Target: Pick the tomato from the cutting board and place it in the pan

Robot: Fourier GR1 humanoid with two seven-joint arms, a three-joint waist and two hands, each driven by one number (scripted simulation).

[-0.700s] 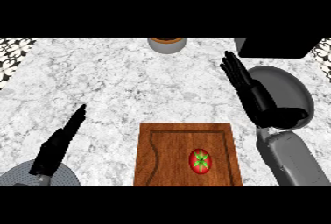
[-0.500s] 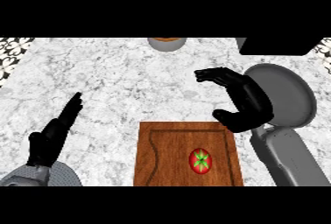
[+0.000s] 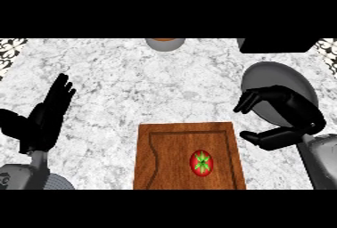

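At the bottom centre of the frame you have the wooden cutting board [image 3: 187, 156], its near edge cut off by the lower border. The tomato [image 3: 201, 162] lies on the board's right half, red with a green star-shaped top facing up, and nothing touches it. At the lower left, your left hand [image 3: 45, 118] rests above its grey forearm with the fingers straight and slack, pointing toward the top of the frame; it holds nothing and sits well apart from the board. At the right, just above and beside the board's upper right corner, your right hand [image 3: 283, 118] has its fingers curled over like a hook opposite the thumb, with a gap between them and nothing in it. It is off the board and apart from the tomato. The hand covers the lower part of the grey pan [image 3: 273, 75], which lies on the marble counter [image 3: 151, 84] in the upper right. At the top centre, a round bowl [image 3: 164, 43] is partly cut off by the edge, and a dark block [image 3: 276, 44] fills the upper right corner.
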